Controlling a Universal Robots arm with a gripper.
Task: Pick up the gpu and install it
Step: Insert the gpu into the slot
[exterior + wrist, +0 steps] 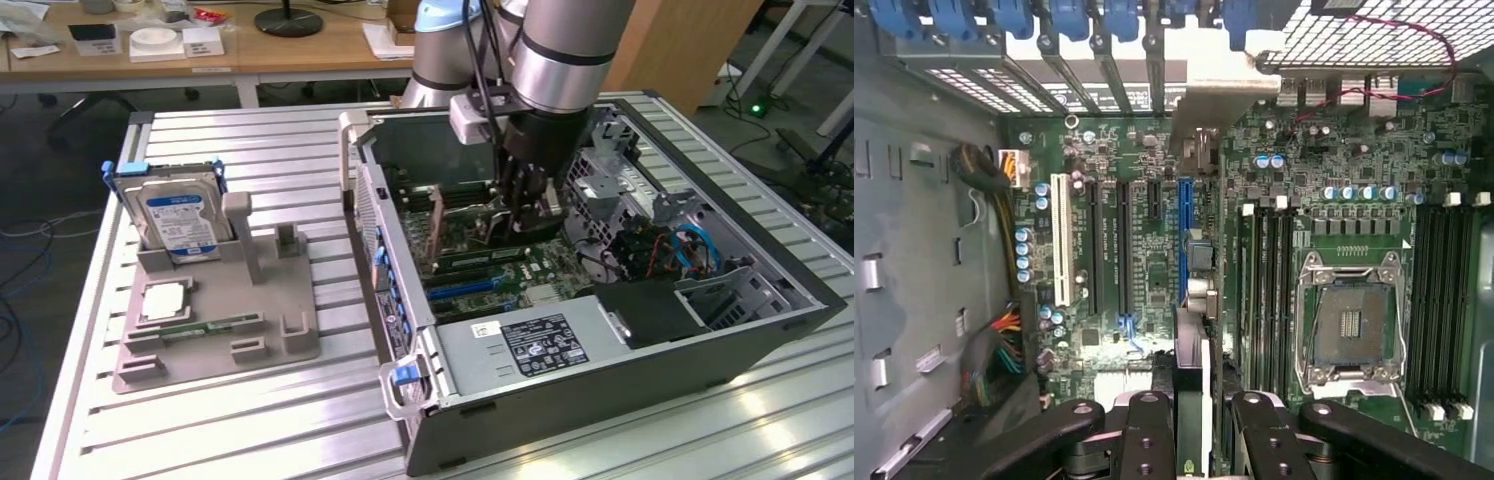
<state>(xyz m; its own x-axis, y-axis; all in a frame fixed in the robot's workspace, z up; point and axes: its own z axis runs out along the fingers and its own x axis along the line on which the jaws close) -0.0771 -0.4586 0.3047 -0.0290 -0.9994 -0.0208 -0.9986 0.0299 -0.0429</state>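
Alignment is the whole story at this point. The arm reaches down into the open computer case [641, 350], with the gripper [530, 222] low over the motherboard [1144, 250]. In the wrist view the gpu [1192, 385] sits on edge between the two fingers [1149, 430], which look clamped against its faces rather than standing clear of it.

The card's long axis runs straight out from the gripper toward the back wall of the case. There its silvery metal end [1219, 95] lies up against the row of blue slot latches [1069, 15]. Beneath that line, and parallel to it, is the blue expansion slot [1183, 240], with the black slots [1094, 245] on one side and the memory slots [1269, 290] on the other. So card and slot share one direction, with the card right over the slot or just beside it. I cannot tell whether its lower edge touches the slot, sits partly in it or hangs just above, since the card is seen edge-on.

The hard drive [174, 215] stands in its grey holder [227, 290] well apart, outside the case on the exterior view's left.
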